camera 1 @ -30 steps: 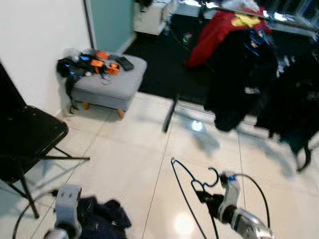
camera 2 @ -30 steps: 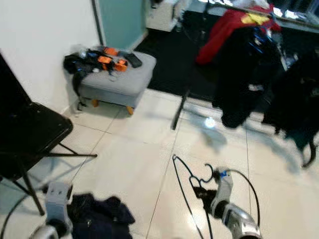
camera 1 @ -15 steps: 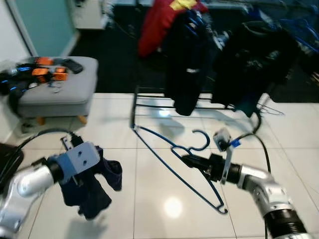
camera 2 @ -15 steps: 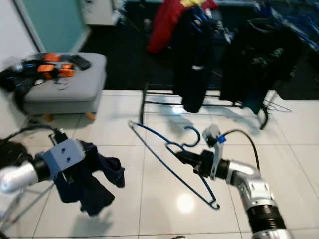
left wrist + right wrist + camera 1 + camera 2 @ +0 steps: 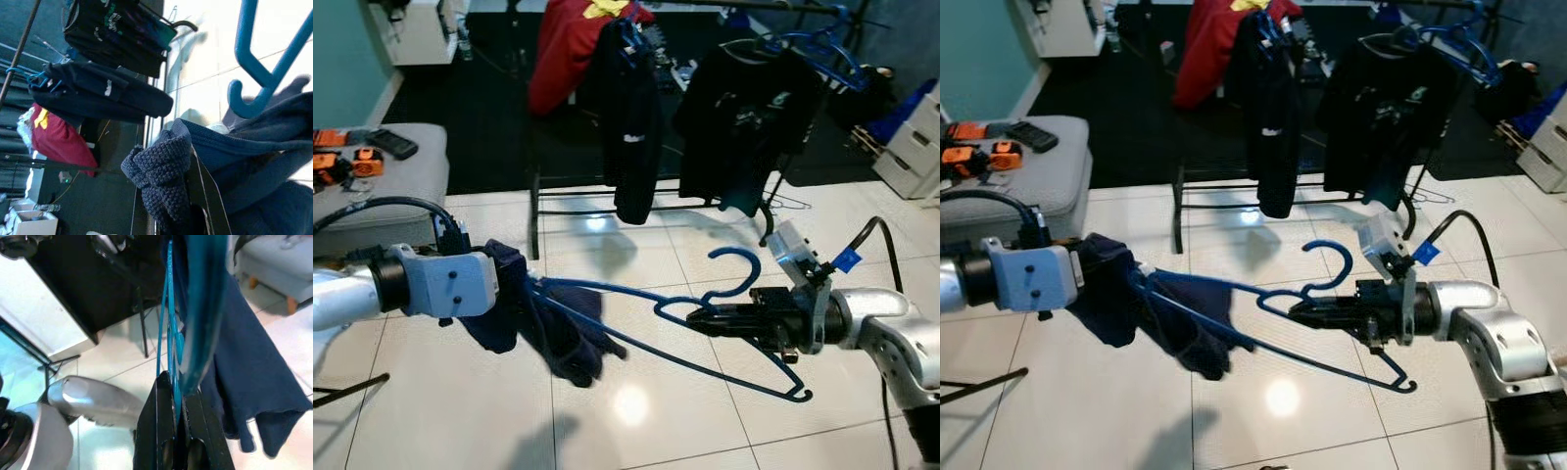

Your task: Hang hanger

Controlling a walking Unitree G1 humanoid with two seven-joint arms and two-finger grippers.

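On the left, the left gripper (image 5: 504, 284) has its fingers clenched in a bunched dark navy knit garment (image 5: 548, 328), held above the pale tiled floor (image 5: 636, 411). One arm of the blue plastic hanger (image 5: 705, 323) reaches in front of that cloth. On the right, the right gripper (image 5: 705, 320) grasps the hanger just below its hook. To do this well, I judge the garment should sit on both hanger arms before the hook rises toward the black clothes rack (image 5: 607, 196) behind.
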